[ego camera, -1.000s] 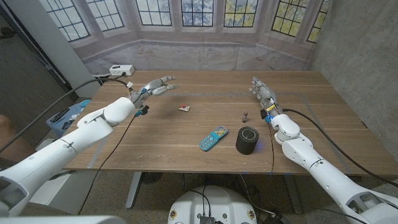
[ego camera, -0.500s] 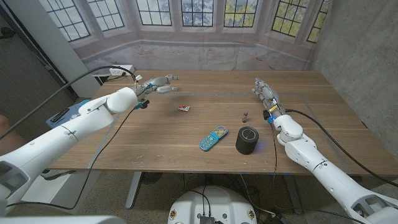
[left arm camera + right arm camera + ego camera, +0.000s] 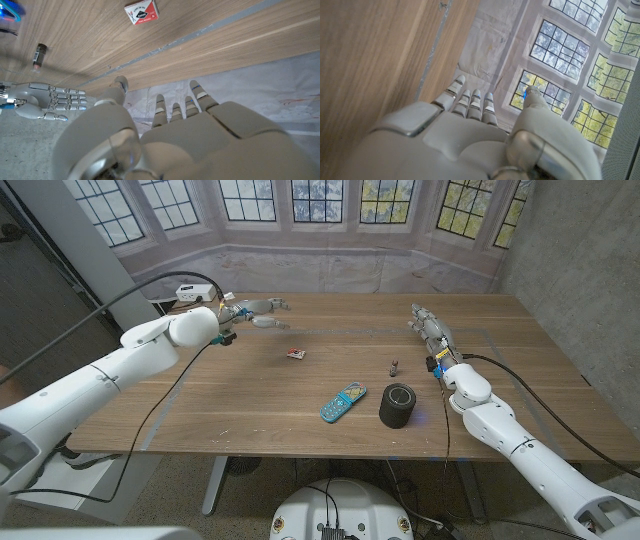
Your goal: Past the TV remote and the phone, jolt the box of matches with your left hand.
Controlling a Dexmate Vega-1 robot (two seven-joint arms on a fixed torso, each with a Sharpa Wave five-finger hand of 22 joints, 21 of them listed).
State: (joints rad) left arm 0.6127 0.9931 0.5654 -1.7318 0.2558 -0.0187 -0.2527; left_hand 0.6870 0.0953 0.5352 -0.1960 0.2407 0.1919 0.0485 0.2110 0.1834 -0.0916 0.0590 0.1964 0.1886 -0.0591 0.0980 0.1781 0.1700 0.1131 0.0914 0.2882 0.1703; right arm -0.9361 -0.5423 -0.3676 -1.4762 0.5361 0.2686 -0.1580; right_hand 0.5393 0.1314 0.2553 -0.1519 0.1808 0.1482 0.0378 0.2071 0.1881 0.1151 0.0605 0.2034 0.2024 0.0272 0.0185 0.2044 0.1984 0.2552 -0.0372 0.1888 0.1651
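Head view: the left robot hand (image 3: pixel 254 313) is raised over the far left part of the bench (image 3: pixel 300 395), fingers stretched out and spread, holding nothing. The matchbox (image 3: pixel 296 353) lies flat on the wood nearer the robot than that hand and a little toward the middle, apart from the fingers. Closer to the robot, the remote (image 3: pixel 343 402) lies at a slant, and a dark cylinder (image 3: pixel 398 405) stands just beside it on the right. A small dark upright object (image 3: pixel 394 366) stands between the cylinder and the right robot hand (image 3: pixel 428 329), which lies toward the far right of the bench with fingers straight and together, holding nothing. The left wrist view shows the left hand's fingertips (image 3: pixel 199 93) clear of the matchbox (image 3: pixel 142 12), whose red-and-white label faces up.
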